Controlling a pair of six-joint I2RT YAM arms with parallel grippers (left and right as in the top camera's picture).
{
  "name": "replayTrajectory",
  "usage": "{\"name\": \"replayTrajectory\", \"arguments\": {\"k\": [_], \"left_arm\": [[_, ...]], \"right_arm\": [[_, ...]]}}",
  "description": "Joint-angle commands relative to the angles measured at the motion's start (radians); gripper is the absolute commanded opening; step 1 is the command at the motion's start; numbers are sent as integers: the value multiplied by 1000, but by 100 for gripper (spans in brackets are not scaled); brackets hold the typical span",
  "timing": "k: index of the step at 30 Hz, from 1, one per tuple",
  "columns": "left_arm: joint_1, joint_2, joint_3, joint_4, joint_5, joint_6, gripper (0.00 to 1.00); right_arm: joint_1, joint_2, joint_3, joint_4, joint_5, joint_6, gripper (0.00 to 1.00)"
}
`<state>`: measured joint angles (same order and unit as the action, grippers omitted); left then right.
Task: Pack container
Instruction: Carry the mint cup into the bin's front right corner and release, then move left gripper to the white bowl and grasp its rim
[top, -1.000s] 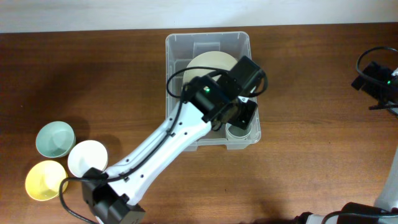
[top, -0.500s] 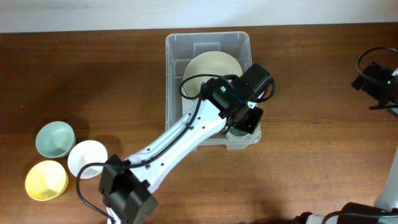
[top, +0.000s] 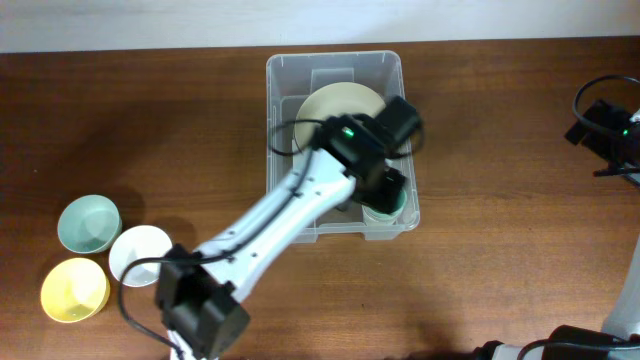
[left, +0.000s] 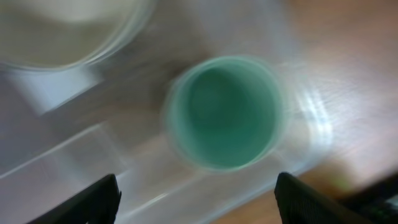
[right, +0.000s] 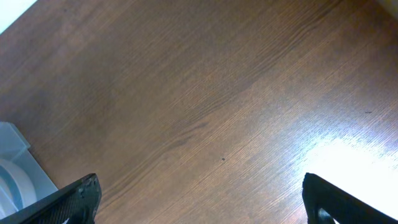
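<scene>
So the left gripper (left: 196, 182) is hanging over the near-right corner of the container (top: 283, 140). Its jaws are spread wide with nothing in them, and the wrist view is blurry but shows that much. Right below them a teal cup (left: 224, 112) stands upright on the bin floor, tucked against the corner wall and not touching either finger. The container itself sits mid-table toward the far edge, long axis running far to near, with a cream bowl sitting in its far half. Count inside: one bowl, one cup. Outside it are three bowls clustered at the near-left, well apart from the bin: a mint bowl (top: 88, 222), a white bowl (top: 140, 253) and a yellow bowl (top: 72, 290). That's probably what matters next, since the bowls lie down-left from the jaws, back along the left arm's own side. The right gripper (right: 199, 186) is parked far right over bare table (right: 205, 93), also spread and empty, so the left arm looks like the nearer one by a lot.
</scene>
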<state>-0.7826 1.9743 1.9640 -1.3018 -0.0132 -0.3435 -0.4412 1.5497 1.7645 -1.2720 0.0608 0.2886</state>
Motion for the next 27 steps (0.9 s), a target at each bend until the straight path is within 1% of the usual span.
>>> {"name": "replayTrajectory", "arguments": {"k": [1,4,9,10,12,13,15,19,22,27], "left_arm": [[119,-166,42,-72,-253,-70,86],[238,-258,42,-159,-337,-113,87],[487,-370,31,-298,-347,-150,87],[536,-381,24,-318,-347,-155,92],[631,-396,0,-344,-347,-158,94],[673,-400,-18,-349,-346,-158,98],[742,-402,-65,-345,-344,-158,99],[861,-402,-238,-258,-262,-138,99],[926,-402,-415,-127,-157,-87,100],[985,-384,-665,68,-58,-42,99]], "right_arm": [[-4,3,8,0,-5,5,99],[-4,3,8,0,-5,5,99],[-4,3,8,0,-5,5,99],[-4,3,8,0,-5,5,99],[-4,3,8,0,-5,5,99],[-4,3,8,0,-5,5,99],[-4,3,8,0,-5,5,99],[-4,3,8,0,-5,5,99],[-4,3,8,0,-5,5,99],[-4,3,8,0,-5,5,99]]}}
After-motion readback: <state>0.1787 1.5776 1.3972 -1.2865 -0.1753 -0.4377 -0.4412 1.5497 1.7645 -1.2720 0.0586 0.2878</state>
